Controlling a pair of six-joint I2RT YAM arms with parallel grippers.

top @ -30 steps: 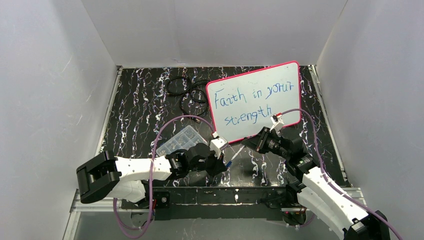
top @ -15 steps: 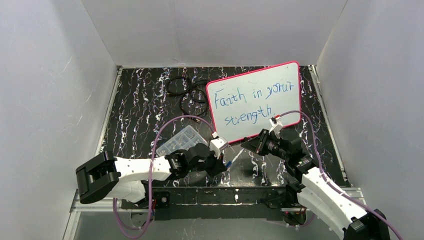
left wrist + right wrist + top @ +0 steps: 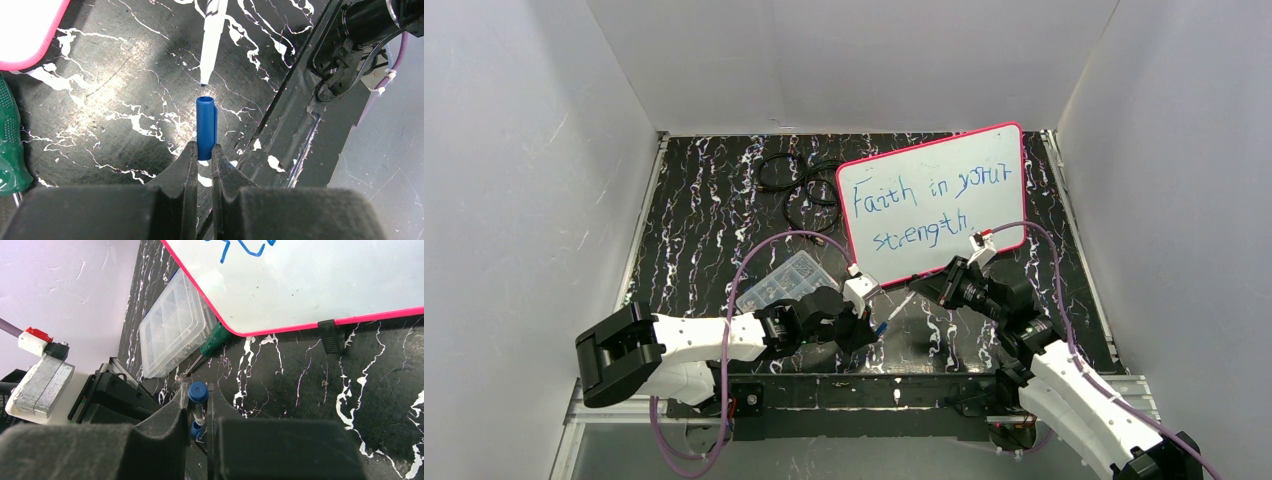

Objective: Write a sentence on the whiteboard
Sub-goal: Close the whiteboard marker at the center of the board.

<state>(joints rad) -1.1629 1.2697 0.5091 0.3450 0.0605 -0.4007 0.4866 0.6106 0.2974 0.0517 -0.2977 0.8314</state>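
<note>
The whiteboard (image 3: pixel 994 165) lies on the worktop (image 3: pixel 714 220), with the sentence (image 3: pixel 921 205) in blue across it — two lines. Just off the whiteboard's near edge, the left pincer (image 3: pixel 202 152) pinches a blue cap (image 3: pixel 206 125). The right pincer (image 3: pixel 199 402) pinches the marker (image 3: pixel 213 35) — its tip just short of the cap's mouth.

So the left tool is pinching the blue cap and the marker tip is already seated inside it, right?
Not seated. The left tool pinches the blue cap, but the marker tip sits just short of its mouth, per the left wrist view.
</note>
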